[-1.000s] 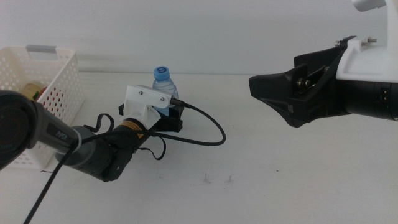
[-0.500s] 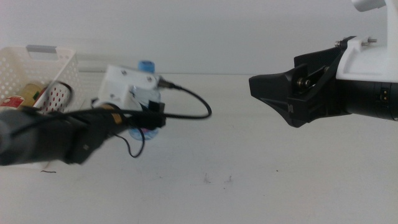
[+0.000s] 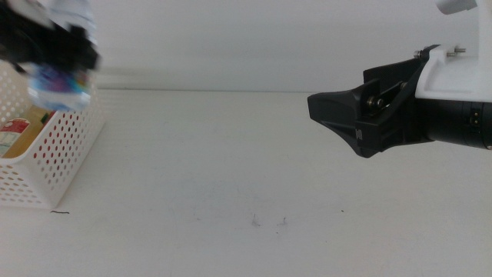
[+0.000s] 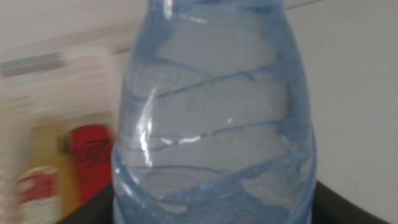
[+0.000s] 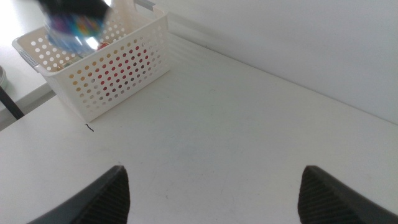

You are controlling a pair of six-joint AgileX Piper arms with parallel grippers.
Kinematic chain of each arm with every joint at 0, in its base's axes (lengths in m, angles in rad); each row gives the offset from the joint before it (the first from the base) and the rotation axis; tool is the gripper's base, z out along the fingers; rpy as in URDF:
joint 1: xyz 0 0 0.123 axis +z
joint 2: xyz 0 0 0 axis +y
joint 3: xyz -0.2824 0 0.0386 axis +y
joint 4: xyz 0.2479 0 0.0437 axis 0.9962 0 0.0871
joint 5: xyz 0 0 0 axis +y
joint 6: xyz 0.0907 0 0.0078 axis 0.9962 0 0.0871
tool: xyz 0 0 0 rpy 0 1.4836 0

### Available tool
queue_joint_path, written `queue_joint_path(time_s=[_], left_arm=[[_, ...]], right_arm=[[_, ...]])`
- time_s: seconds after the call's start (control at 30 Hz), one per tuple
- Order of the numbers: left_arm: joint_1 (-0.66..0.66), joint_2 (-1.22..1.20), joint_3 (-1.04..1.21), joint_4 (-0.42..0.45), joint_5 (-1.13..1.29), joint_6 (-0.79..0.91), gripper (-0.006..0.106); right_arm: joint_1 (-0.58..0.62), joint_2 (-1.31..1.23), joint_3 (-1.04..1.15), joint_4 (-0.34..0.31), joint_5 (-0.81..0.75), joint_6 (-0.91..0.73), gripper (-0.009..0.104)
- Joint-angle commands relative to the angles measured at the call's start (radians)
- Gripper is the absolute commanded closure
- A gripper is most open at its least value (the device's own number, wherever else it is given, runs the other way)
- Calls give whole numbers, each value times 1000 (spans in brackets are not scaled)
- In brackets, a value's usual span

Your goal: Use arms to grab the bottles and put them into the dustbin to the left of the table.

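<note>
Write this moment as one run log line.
left gripper: holds water bottle over dustbin | right gripper: open, waiting

- The left gripper (image 3: pixel 54 42) is seen only as a dark motion blur above the dustbin (image 3: pixel 46 165); its jaws are masked by the water bottle (image 4: pixel 214 118).
- The water bottle is smeared over the dustbin's rim, its cap cut off in the left wrist view.
- The dustbin is cropped at the frame's edge; its contents are blurred.
- The right gripper (image 5: pixel 214 186) is cropped; only its jaws and part of the wrist are shown.
</note>
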Motion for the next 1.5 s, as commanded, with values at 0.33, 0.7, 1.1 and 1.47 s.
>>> queue_joint_path(time_s=[0.33, 0.7, 1.1, 1.47], left_arm=[[302, 321, -355, 28, 294, 37, 101], [311, 492, -355, 75, 202, 40, 93], [311, 512, -355, 81, 203, 27, 7], [233, 320, -351, 90, 316, -48, 7]], right_arm=[[1, -5, 6, -7, -5, 0, 3], [1, -5, 6, -7, -5, 0, 3], [1, -5, 6, -7, -5, 0, 3], [1, -5, 6, -7, -5, 0, 3]])
